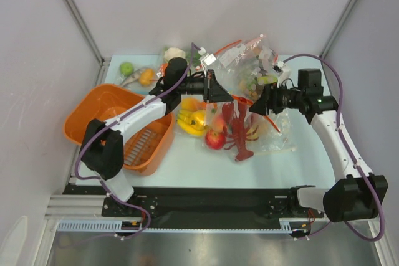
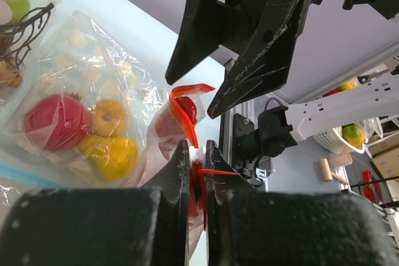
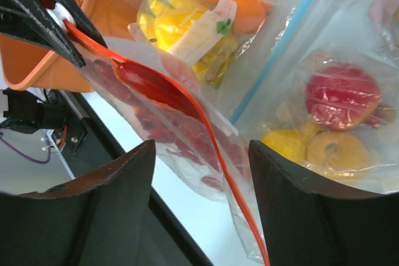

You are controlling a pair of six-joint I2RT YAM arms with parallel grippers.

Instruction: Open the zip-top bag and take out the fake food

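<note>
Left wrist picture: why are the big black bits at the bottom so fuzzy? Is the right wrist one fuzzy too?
Left wrist view: the left gripper sits too close to the lens, so its fingers blur. Right wrist view: the right gripper is likewise dark and soft, while the zip-top bag looks sharper, with small white glints.

White arm links (image 1: pixel 140 111), black joints (image 1: pixel 103 147), purple cables (image 1: pixel 310 55); left claw (image 1: pixel 230 98) and right claw (image 1: pixel 252 108) black, wedge-fingered
</note>
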